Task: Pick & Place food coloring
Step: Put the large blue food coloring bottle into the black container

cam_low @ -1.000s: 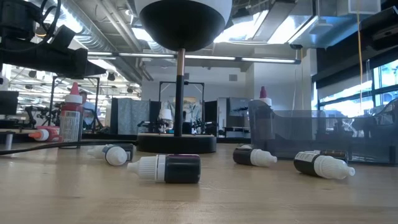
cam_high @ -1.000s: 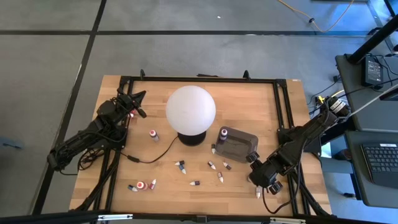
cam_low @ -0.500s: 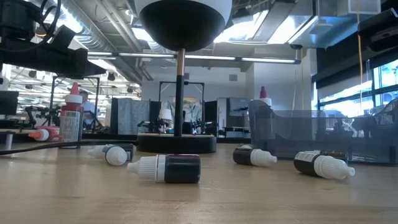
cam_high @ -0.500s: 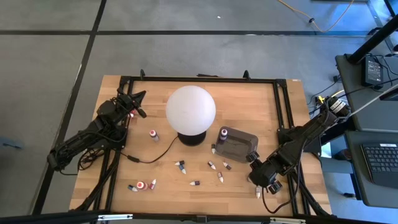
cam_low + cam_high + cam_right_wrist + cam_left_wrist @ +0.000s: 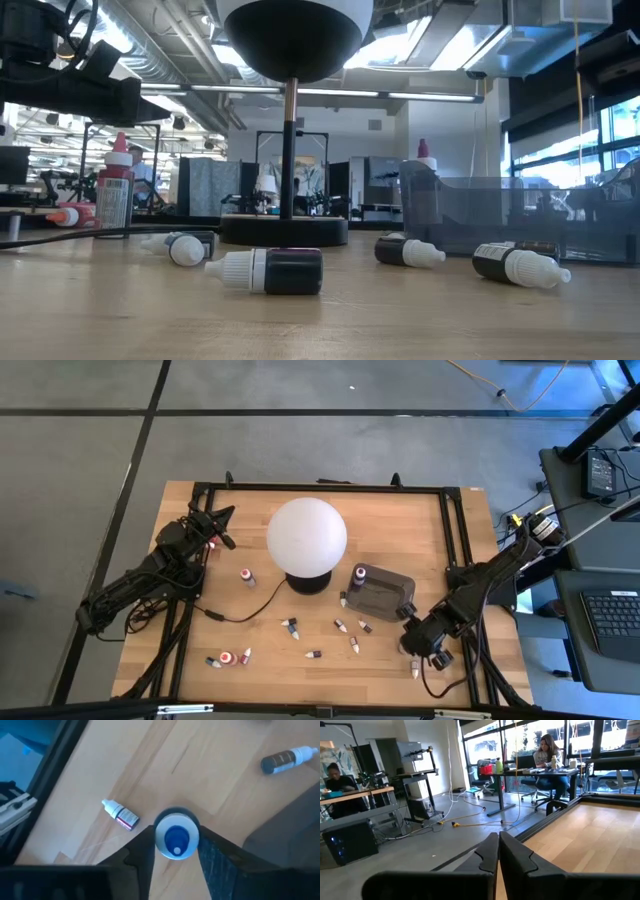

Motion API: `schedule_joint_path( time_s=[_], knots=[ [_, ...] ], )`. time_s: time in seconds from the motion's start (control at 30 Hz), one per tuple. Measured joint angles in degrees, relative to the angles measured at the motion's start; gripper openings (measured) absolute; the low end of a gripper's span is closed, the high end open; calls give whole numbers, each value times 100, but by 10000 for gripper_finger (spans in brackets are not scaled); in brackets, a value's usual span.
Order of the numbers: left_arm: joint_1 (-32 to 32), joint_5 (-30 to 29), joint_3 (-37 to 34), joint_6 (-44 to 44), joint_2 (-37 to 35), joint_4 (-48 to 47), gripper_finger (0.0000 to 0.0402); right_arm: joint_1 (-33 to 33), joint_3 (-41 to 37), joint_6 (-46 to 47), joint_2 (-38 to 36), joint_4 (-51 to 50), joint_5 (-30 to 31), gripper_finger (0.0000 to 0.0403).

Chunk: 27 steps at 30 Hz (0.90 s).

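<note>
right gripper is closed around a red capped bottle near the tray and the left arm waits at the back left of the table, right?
Not quite: the cap is blue, not red. The right wrist view shows the right gripper with its fingers either side of a blue-capped bottle. The tray is nearby, and the left gripper does wait, shut, at the back left.

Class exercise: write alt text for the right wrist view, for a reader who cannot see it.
The right gripper closes its two dark fingers on a bottle with a blue tip. Another bottle lies on the wooden table beyond.
</note>
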Motion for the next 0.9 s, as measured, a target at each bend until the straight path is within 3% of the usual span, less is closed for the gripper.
schedule_joint_path(
  time_s=[0.13,0.73,0.9],
  knots=[
    [0,1,-1,0,2,0,10,-18,2,-35,-2,-12,-5,121],
    [0,-1,0,4,-1,0,8,-22,2,-13,-2,132,-7,148],
    [0,-1,-1,2,1,0,12,-22,4,-22,-2,134,-5,138]
  ],
)
